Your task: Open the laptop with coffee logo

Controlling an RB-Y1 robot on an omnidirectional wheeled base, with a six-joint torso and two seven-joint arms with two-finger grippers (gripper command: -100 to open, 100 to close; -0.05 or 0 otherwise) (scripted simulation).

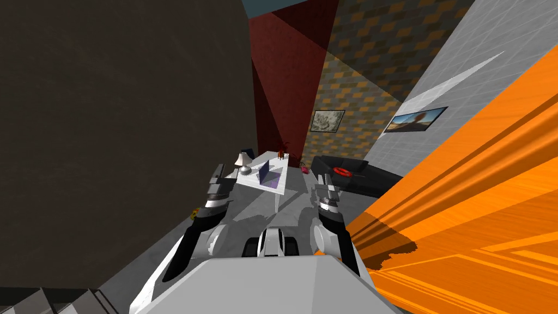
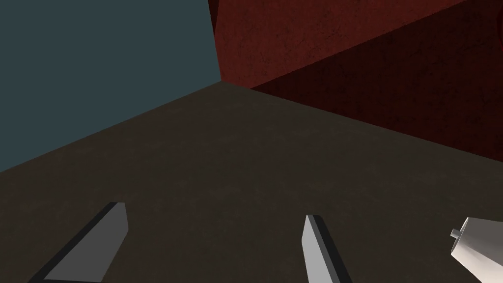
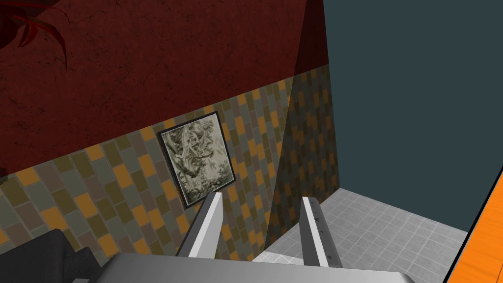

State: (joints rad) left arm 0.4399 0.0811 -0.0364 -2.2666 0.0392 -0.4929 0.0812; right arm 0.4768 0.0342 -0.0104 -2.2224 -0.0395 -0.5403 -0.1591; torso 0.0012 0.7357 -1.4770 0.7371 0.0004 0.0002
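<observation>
Sitting ahead on the white table (image 1: 250, 180), the laptop (image 1: 267, 173) lay between both arms, slightly nearer the left gripper (image 1: 219, 173) than the right gripper (image 1: 327, 182). Both jaws stood wide apart, empty, short of it.

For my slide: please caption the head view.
Open left tool and right tool before table with laptop and lamp.

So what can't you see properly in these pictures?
Laptop: head view, too small to show any logo on it.
Lamp: left wrist view, cut off by the picture's edge; just its shade's tip shows.
Red thing on the dark sofa: head view, too small to name.
</observation>
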